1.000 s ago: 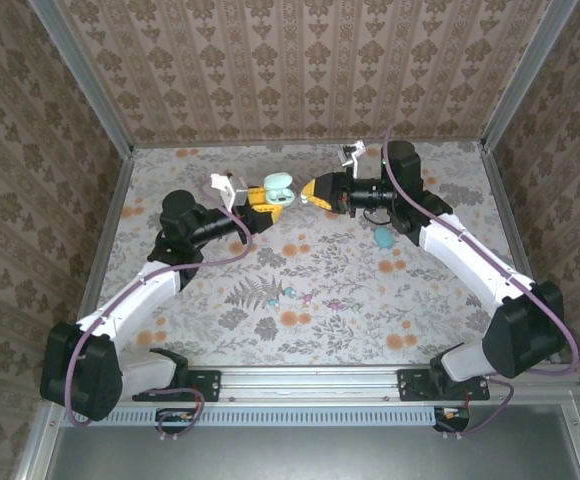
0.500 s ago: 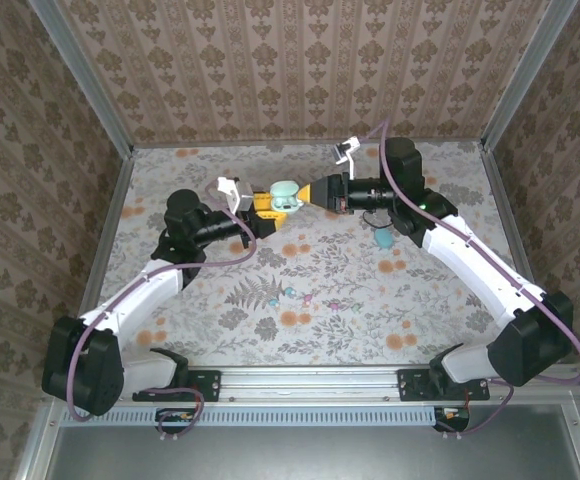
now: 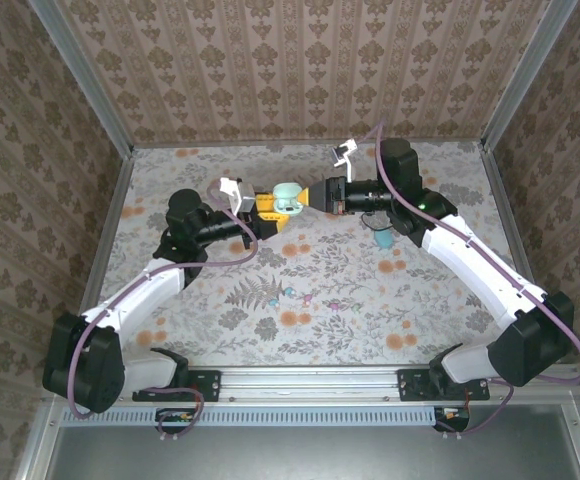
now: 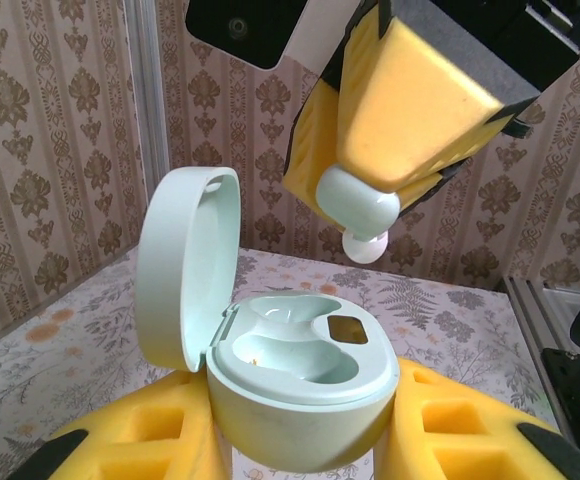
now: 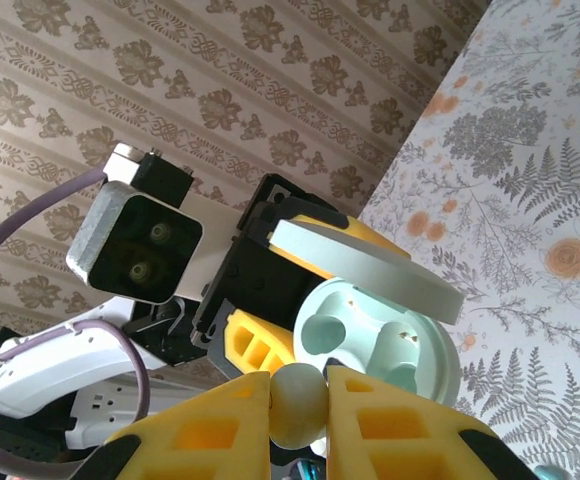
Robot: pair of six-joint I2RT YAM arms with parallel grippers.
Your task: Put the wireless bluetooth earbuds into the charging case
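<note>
My left gripper [image 3: 268, 212] [image 4: 300, 440] is shut on a pale mint charging case [image 3: 287, 197] [image 4: 300, 385] and holds it up off the table. The case's lid [image 4: 185, 265] stands open and both wells look empty. My right gripper [image 3: 315, 196] [image 5: 298, 400] is shut on one pale mint earbud [image 5: 298, 405] [image 4: 362, 205]. That earbud hangs just above and to the right of the open case, close to it but apart. In the right wrist view the case [image 5: 390, 340] faces me with its two wells in sight.
A teal egg-shaped case [image 3: 383, 238] lies on the flowered table under my right arm. Small pastel earbuds [image 3: 292, 292] [image 3: 335, 303] lie near the table's middle. Patterned walls close in three sides, and a metal rail [image 3: 310, 385] runs along the near edge.
The held case has shifted slightly right and the right gripper has turned. Both grips are unchanged.
</note>
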